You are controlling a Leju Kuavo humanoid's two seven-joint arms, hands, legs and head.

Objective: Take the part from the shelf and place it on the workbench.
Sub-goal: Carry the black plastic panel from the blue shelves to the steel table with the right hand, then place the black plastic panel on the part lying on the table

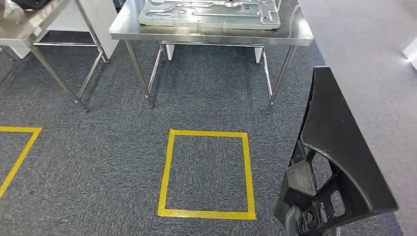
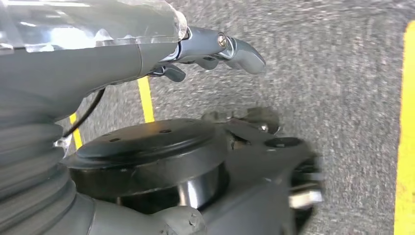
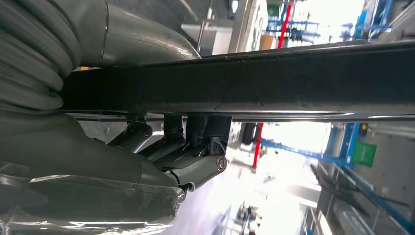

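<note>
Our right hand's fingers (image 3: 195,139) curl around the edge of the black part (image 3: 274,85), thumb on the other side, so the part is clamped between them. In the head view our right hand (image 1: 293,216) shows low at the bottom edge, gripping the part (image 1: 339,162) near its lower end; the part rises as a dark wedge, most of its bulk above the grip. Our left hand (image 2: 215,51) hangs by our side over the carpet, its fingers held loosely apart with nothing in them.

Ahead stands the steel table (image 1: 295,37) with a grey metal plate (image 1: 211,12) already lying on it. A yellow taped square (image 1: 206,172) marks the carpet in front of it, and a second table (image 1: 19,29) stands off to the left.

The part is carried, not yet placed. We judge the risk lies in that low, one-edged hold: walking could let the top-heavy piece pivot or slip. We might also clip the table edge while lifting it over, or set it down on the plate.
</note>
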